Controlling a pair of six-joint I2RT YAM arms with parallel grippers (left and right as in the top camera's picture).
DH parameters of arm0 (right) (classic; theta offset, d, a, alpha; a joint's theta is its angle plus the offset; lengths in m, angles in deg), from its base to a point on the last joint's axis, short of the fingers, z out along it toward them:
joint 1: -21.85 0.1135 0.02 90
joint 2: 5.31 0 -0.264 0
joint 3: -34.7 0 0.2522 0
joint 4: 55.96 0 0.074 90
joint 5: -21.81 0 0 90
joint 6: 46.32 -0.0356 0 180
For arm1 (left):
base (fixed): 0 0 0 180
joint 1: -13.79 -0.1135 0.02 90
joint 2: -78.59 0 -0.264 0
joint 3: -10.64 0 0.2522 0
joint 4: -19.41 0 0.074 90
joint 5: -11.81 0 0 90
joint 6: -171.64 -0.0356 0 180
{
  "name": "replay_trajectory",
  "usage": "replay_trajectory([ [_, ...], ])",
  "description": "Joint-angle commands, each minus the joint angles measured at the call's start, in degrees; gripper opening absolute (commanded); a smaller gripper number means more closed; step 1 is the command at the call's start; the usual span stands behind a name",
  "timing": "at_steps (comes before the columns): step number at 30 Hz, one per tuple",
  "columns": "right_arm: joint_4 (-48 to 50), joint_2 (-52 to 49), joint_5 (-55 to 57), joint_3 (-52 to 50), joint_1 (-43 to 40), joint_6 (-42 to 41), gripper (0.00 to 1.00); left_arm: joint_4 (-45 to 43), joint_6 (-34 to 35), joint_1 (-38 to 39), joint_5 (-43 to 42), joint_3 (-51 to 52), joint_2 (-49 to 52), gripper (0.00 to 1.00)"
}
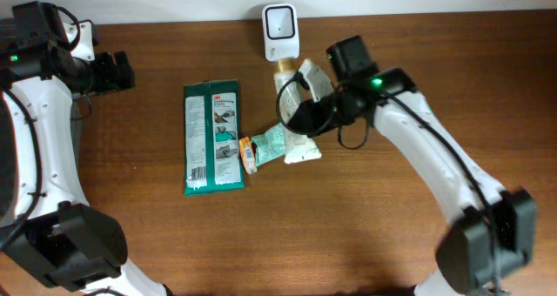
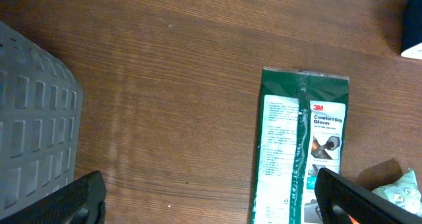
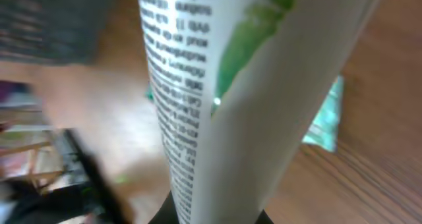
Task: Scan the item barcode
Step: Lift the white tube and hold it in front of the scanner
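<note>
Overhead, my right hand [image 1: 306, 100]: clamped tight on a white tube [image 1: 306, 77].
Overhead, tube: held up just near of the white scanner [image 1: 280, 30], which stands at the far edge of the surface [image 1: 365, 235].
Overhead, my left hand [image 1: 117, 72]: spread fully wide and holding nothing, far left, well apart from everything.
Overhead, loose items: a green glove packet [image 1: 212, 137] lies flat mid-surface, with a small orange item [image 1: 249, 154] and a pale teal sachet [image 1: 277, 144] just right of it.
Left wrist, my left hand [image 2: 217, 204]: both fingertips [image 2: 86, 197] wide apart over bare wood; glove packet [image 2: 300, 145] on the right, grey perforated bin [image 2: 33, 118] on the left.
Right wrist, my right hand [image 3: 211, 217]: gripping the tube [image 3: 250, 105] around its middle; small black print and a green mark face me, the sachet [image 3: 326, 122] blurred behind.
</note>
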Motion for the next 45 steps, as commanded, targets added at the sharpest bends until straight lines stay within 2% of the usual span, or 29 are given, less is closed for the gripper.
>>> replay_trajectory([
  [1,0.37,7.04,-13.94,2.03,-2.78,2.51,0.04,-0.09,-0.87,0.0,0.22,-0.35,-0.33,0.99],
  [4,0.35,9.84,-19.06,2.03,-6.16,1.09,0.04,-0.09,-0.87,0.0,0.22,-0.35,-0.33,0.99],
  [10,0.98,9.84,-16.76,2.03,-7.15,-7.93,0.04,-0.09,-0.87,0.0,0.22,-0.35,-0.33,0.99],
  [12,0.76,9.14,-15.32,4.44,-7.13,-8.33,0.04,-0.09,-0.87,0.0,0.2,-0.35,-0.33,0.99],
  [14,-4.09,4.59,-7.61,14.38,-6.71,-6.49,0.04,-0.09,-0.87,0.0,0.22,-0.35,-0.33,0.99],
  [15,-7.63,0.42,-0.31,21.92,-5.6,-4.15,0.04,-0.09,-0.87,0.0,0.22,-0.35,-0.33,0.99],
  [18,-7.52,-8.17,20.0,32.0,-1.81,2.12,0.04,-0.09,-0.87,0.0,0.22,-0.35,-0.33,0.99],
  [21,6.05,-18.16,48.22,32.35,3.26,13.0,0.04,-0.09,-0.87,0.0,0.22,-0.35,-0.33,0.99],
  [22,9.05,-20.06,52.72,32.35,3.93,16.52,0.04,-0.09,-0.87,0.0,0.2,-0.35,-0.33,0.99],
  [25,26.36,-28.5,69.2,32.35,5.6,27.82,0.04,-0.09,-0.87,0.0,0.2,-0.35,-0.33,0.99],
  [27,35.65,-33.07,74.1,32.35,5.66,37.4,0.04,-0.09,-0.87,0.0,0.22,-0.35,-0.33,0.99],
  [31,47.34,-40.19,79.17,32.35,5.46,49.68,0.04,-0.09,-0.87,0.0,0.22,-0.35,-0.33,0.99],
  [32,48.28,-41.66,79.17,32.35,5.25,50.56,0.04,-0.09,-0.87,0.0,0.22,-0.35,-0.33,0.99],
  [42,47.74,-44.06,80.06,32.28,5.11,51.1,0.04,-0.09,-0.87,0.0,0.22,-0.35,-0.33,0.99],
  [45,47.76,-44.06,79.84,32.3,5.11,48.26,0.04,-0.09,-0.87,0.0,0.22,-0.35,-0.33,0.99],
])
